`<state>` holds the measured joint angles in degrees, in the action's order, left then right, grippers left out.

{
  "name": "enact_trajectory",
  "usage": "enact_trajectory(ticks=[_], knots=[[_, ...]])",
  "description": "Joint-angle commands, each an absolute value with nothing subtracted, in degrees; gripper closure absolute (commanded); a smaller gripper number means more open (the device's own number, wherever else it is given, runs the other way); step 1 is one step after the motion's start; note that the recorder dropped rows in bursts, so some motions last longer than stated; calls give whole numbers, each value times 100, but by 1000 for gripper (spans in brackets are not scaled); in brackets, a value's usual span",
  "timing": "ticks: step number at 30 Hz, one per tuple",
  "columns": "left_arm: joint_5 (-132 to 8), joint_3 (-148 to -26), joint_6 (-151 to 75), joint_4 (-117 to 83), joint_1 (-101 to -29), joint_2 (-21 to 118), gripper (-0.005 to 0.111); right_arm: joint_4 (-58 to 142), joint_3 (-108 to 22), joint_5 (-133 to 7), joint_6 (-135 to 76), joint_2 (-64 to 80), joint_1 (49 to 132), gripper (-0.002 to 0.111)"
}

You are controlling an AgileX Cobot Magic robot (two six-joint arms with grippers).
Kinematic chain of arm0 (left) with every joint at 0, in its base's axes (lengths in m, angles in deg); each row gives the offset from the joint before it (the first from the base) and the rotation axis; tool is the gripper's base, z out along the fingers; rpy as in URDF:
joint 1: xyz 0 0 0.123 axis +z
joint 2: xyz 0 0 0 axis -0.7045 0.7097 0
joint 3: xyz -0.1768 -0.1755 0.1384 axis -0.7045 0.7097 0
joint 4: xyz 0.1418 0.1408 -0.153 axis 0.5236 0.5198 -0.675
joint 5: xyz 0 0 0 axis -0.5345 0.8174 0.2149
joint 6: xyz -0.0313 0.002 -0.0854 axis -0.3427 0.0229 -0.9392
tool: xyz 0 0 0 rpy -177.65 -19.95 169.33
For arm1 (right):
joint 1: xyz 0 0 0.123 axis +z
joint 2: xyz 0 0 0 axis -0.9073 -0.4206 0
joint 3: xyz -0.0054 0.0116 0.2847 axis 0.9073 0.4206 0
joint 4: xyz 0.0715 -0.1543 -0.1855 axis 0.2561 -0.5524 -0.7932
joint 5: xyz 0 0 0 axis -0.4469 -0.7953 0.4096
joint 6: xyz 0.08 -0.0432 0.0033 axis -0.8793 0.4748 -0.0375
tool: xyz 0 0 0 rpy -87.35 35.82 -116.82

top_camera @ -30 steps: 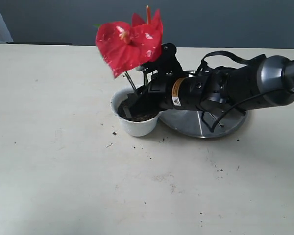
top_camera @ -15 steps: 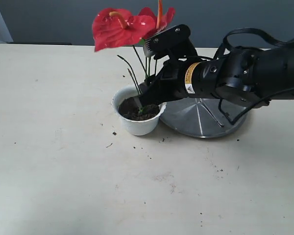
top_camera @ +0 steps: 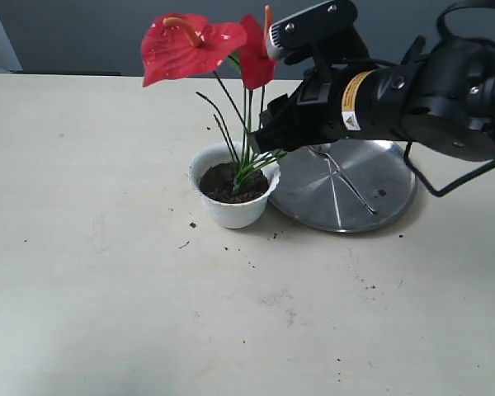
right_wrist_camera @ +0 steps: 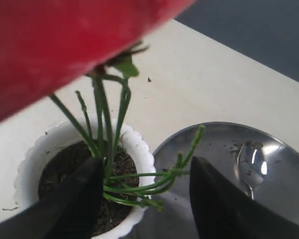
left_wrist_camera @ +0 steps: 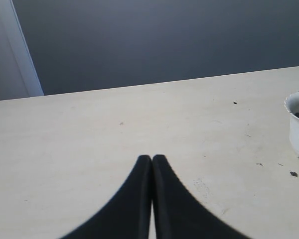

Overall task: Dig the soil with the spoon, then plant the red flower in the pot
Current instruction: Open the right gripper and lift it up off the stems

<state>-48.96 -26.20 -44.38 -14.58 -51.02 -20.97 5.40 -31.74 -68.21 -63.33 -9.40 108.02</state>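
Risen since the earlier frame, right pincer (top_camera: 268, 140) now hangs open above the pot (top_camera: 229, 210), off the red flower (top_camera: 200, 43), whose stems stand in soil (top_camera: 228, 183). Blooms fill the right wrist view, edges cut off. Spoon (top_camera: 340, 175) lies on steel plate (top_camera: 379, 210) beside pot, on table (top_camera: 107, 272). Left pincer (left_wrist_camera: 152, 162) closed, empty.

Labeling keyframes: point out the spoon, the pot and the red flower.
spoon (top_camera: 343, 178), exterior view, on the thin handle lying across the steel plate.
pot (top_camera: 231, 215), exterior view, on the white outer wall below the scalloped rim.
red flower (top_camera: 178, 51), exterior view, on the larger red bloom.
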Motion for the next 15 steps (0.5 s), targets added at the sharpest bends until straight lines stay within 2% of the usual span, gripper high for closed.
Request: enact_trajectory(ticks=[1, 6, 8, 11, 15], knots=[[-4892, -2618, -4460, -1449, -5119, -2127, 106, 477, -3154, -7385, -6293, -430, 10795, 56], [-4892, -2618, -4460, -1449, -5119, -2127, 106, 322, -3154, -8078, -6293, 244, 10795, 60], [-4892, -2618, -4460, -1449, -5119, -2127, 106, 322, -3154, -8287, -6293, 502, 10795, 74], [-4892, -2618, -4460, -1460, -5119, -2127, 106, 427, -3154, -8633, -6293, 853, 10795, 110], [-4892, -2618, -4460, -1460, -5119, -2127, 106, 568, -2885, -8999, -6303, 1247, 10795, 108]])
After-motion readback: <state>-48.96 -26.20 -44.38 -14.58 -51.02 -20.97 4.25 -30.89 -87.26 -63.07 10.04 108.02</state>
